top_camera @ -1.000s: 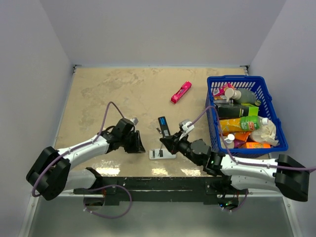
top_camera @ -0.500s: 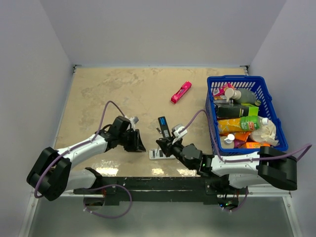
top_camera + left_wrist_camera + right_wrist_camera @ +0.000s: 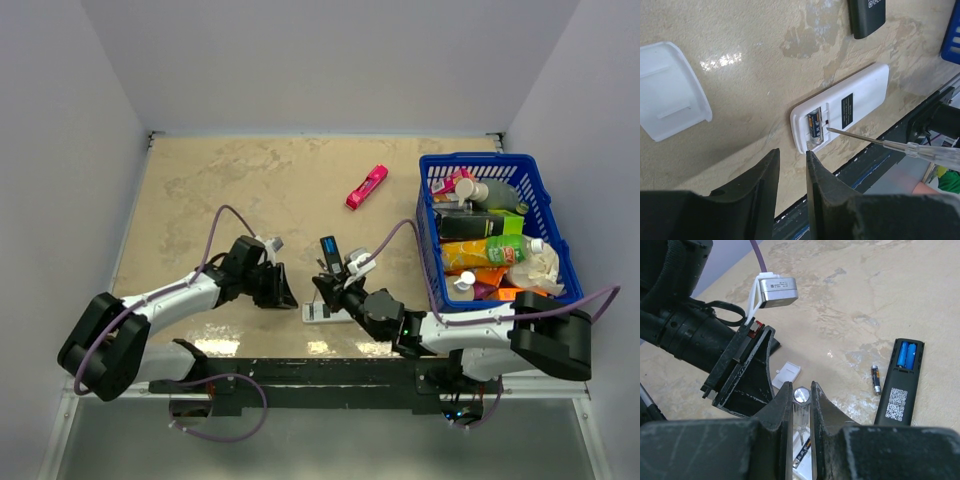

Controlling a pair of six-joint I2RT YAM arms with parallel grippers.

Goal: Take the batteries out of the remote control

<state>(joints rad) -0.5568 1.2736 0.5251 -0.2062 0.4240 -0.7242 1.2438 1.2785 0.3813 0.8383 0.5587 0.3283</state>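
Big stuff first: tan table [image 3: 200,190], with a blue basket [image 3: 480,158] well off to the right of the white remote [image 3: 860,90]. That remote sits at the table's near edge, between the two arms.

The right gripper [image 3: 801,390] is right over the white remote, clamped tight on a clear-handled screwdriver [image 3: 880,140]. The left gripper [image 3: 792,154] is just left of the remote, fingers slightly apart with nothing in them.

A black remote [image 3: 897,410] lies just behind the white one with its back off and two blue batteries [image 3: 906,355] in it. There's a loose battery [image 3: 875,380] next to it. A white cover [image 3: 670,90] sits off to the white remote's left.

The bit that matters is the one battery [image 3: 814,125] sitting in the white remote's open bay, at the end nearest the left gripper. It looks crosswise to the remote, pointing roughly at those fingers. The screwdriver tip comes in from the opposite side, at the empty slot beside it, so I'd guess the right arm does the prying.
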